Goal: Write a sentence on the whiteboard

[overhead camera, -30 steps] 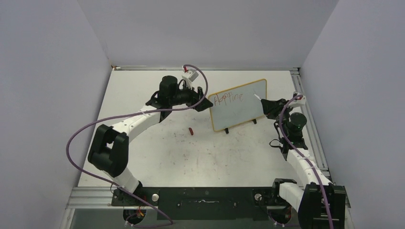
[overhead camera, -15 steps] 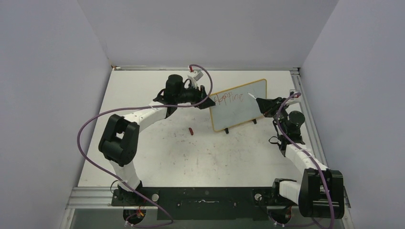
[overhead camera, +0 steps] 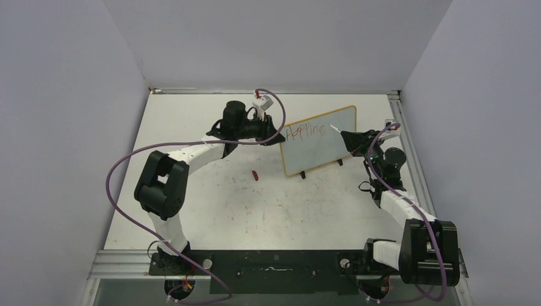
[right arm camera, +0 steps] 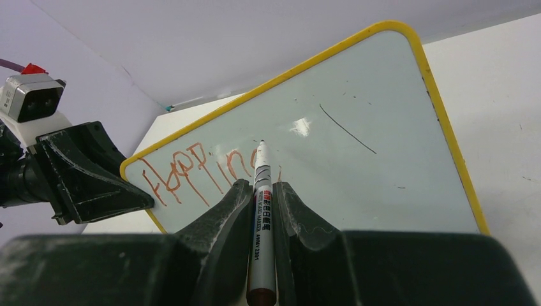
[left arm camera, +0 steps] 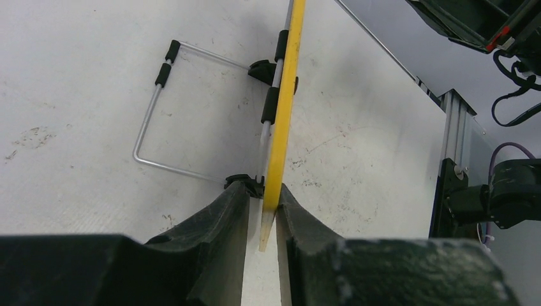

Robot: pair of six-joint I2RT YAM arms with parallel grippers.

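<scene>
I see the whiteboard (overhead camera: pixel 319 150) standing on the table (overhead camera: pixel 223 204), long axis left to right, its right end farther back. The red sentence (overhead camera: pixel 306 132) reads "Happine". The left gripper (left arm camera: pixel 263 191) clamps its left edge. The right gripper (right arm camera: pixel 261 185) pinches a marker (right arm camera: pixel 262 172), tip just off the board.

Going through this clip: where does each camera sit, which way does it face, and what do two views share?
Top external: above and behind the robot, looking down on the table, both arms, left gripper, right gripper, whiteboard.
Left wrist: on the left arm, looking along the whiteboard's edge; own fingers clamp it.
Right wrist: on the right arm, facing the whiteboard's front and sentence; own fingers hold the marker.
Shared: top external and right wrist both show the sentence, marker and left gripper.
</scene>
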